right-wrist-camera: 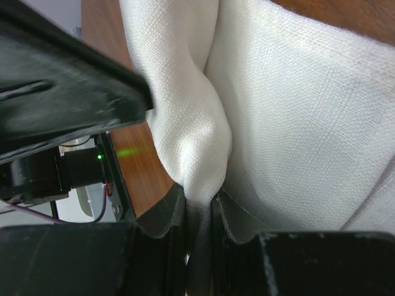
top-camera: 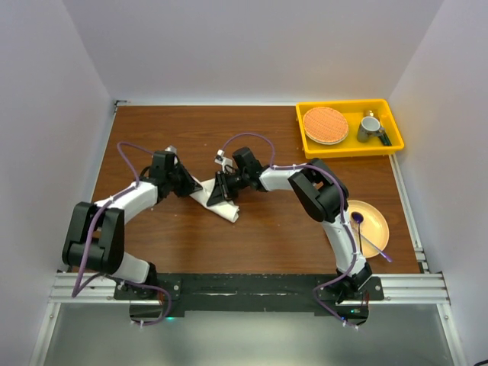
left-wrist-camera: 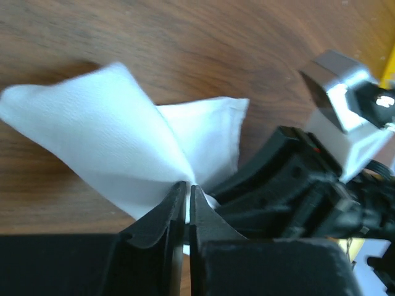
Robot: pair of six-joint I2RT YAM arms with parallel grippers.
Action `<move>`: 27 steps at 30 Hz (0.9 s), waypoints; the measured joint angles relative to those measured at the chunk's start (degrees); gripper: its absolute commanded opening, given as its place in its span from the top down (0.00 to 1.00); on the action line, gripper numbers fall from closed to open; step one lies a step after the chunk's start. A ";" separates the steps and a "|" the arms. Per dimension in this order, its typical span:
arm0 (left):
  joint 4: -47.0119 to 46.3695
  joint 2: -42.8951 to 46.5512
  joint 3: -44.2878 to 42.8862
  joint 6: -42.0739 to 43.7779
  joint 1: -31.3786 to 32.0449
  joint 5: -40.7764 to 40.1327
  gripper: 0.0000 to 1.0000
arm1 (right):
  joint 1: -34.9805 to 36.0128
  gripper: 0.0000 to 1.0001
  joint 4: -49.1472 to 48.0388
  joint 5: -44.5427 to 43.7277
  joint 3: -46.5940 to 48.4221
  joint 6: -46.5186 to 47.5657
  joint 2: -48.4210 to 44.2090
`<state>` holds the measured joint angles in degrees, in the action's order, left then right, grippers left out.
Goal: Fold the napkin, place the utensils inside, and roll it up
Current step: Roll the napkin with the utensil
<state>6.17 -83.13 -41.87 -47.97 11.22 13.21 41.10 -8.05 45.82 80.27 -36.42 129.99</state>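
Pinched between the black tips of the left end effector is a thin edge of the napkin; the jaws stand almost together with only cloth between them. Past the tips the off-white cloth fans out in two loose flaps over the brown wooden bench. The right end effector is likewise clamped on a bunched ridge of napkin that rises from between its tips.

Seen from above, both arms reach inward and meet near the middle of the bench. The crumpled napkin is held between the two end effectors, one corner trailing toward the near edge. Just beside the right arm sits a yellow plate with a silver-handled utensil lying across it, purple end on the plate. At the far right corner stands a yellow bin holding a round orange woven mat and a small metal cup.
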 measured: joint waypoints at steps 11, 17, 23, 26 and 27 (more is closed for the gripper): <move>-3.85 -6.84 -0.13 0.09 -1.95 -0.15 1.00 | 1.64 0.33 15.87 -7.98 4.96 7.39 -3.89; -4.72 -8.79 -0.28 0.66 -2.56 -0.85 1.00 | 6.14 0.15 28.41 -24.28 10.88 18.05 -6.38; -4.63 -8.79 -0.28 0.94 -2.64 -1.25 1.00 | 12.39 0.11 31.76 -40.02 12.50 28.33 -7.93; -4.63 -8.79 -0.28 1.11 -2.69 -1.22 1.00 | 14.80 0.11 30.86 -44.94 12.09 32.74 -8.15; -4.61 -8.79 -0.28 1.11 -2.71 -1.25 1.00 | 15.32 0.11 30.60 -45.72 11.91 33.83 -8.22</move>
<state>1.56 -91.92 -42.15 -46.85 8.51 11.97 56.42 22.55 0.10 92.18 -2.59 121.78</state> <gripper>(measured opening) 0.012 0.892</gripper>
